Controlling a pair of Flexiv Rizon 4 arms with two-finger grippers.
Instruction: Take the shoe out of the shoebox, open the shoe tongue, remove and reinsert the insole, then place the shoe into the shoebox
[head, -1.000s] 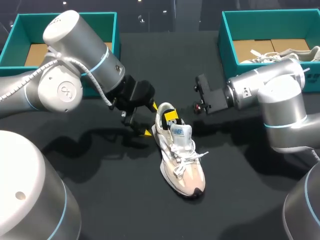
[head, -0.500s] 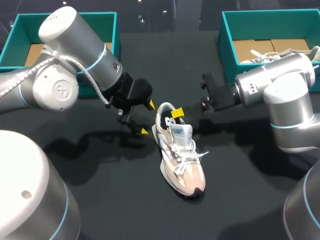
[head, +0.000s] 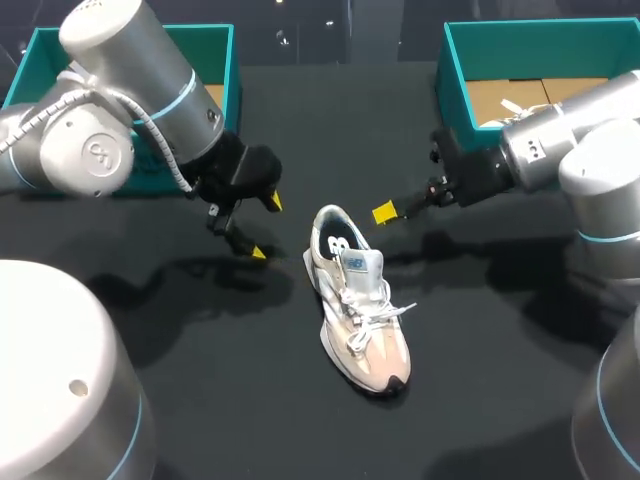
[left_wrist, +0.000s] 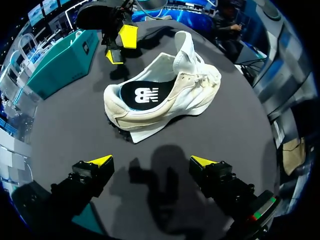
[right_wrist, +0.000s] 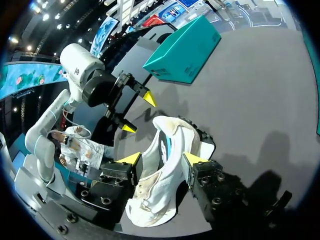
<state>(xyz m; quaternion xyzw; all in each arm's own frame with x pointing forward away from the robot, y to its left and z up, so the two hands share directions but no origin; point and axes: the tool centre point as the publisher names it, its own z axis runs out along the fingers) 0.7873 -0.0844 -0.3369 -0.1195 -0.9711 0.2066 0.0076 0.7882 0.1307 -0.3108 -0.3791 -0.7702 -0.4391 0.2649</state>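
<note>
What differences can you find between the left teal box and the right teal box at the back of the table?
The right box holds a white shoe; the left box shows only bare brown floor where visible. The left arm hides much of the left box; the right arm hides only part of the right box's front. Both are teal and open-topped.

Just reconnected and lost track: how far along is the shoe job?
Done: shoe lies on the table, outside both shoeboxes, insole seated inside. In hand: nothing; left gripper and right gripper open, off the shoe. Left: boxing it; insole cycle unverifiable.
</note>
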